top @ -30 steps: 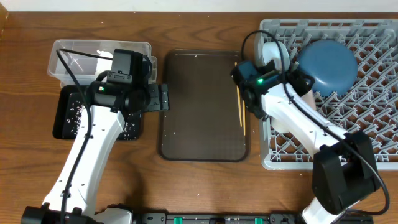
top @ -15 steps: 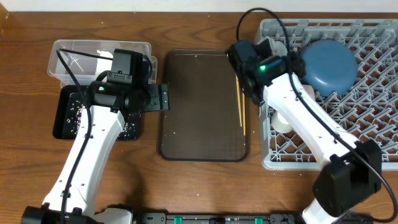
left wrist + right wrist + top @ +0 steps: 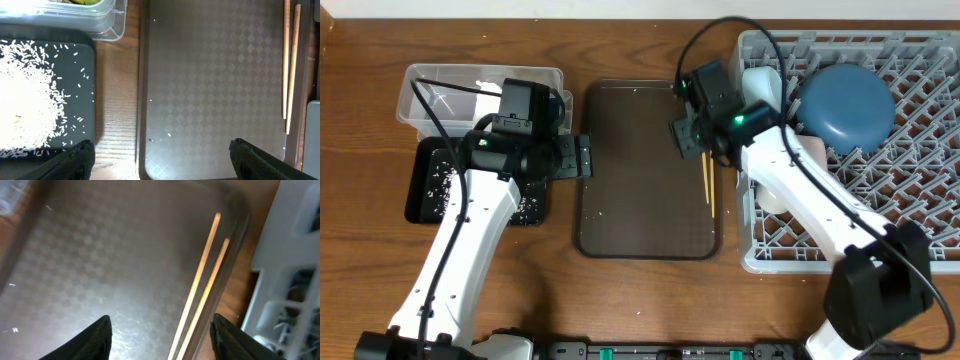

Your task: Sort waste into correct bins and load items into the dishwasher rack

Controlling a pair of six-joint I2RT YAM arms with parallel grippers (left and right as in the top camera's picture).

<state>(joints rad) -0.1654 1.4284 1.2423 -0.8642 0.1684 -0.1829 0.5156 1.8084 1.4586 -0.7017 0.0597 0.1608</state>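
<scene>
The pair of wooden chopsticks (image 3: 708, 185) lies along the right edge of the dark-brown serving tray (image 3: 640, 190). It also shows in the right wrist view (image 3: 202, 285) and the left wrist view (image 3: 289, 65). My right gripper (image 3: 685, 135) (image 3: 162, 340) is open and empty, over the tray's far right corner, with the chopsticks below its fingers. My left gripper (image 3: 580, 157) (image 3: 162, 165) is open and empty over the tray's left edge. The grey dishwasher rack (image 3: 910, 230) holds the dark-blue dish (image 3: 845, 105) and a white bowl (image 3: 761, 82). The black tray (image 3: 425, 195) (image 3: 85, 60) holds white rice scraps.
The clear tub (image 3: 480, 90) (image 3: 75, 15) stands behind the black tray at the far left, with white and yellow-green waste inside. The rack's left wall (image 3: 290, 280) stands just right of the chopsticks. A few rice grains lie on the serving tray (image 3: 215, 90).
My right gripper has moved left from the rack's left edge to over the serving tray's far right corner, above the chopsticks. The left arm has not moved.
</scene>
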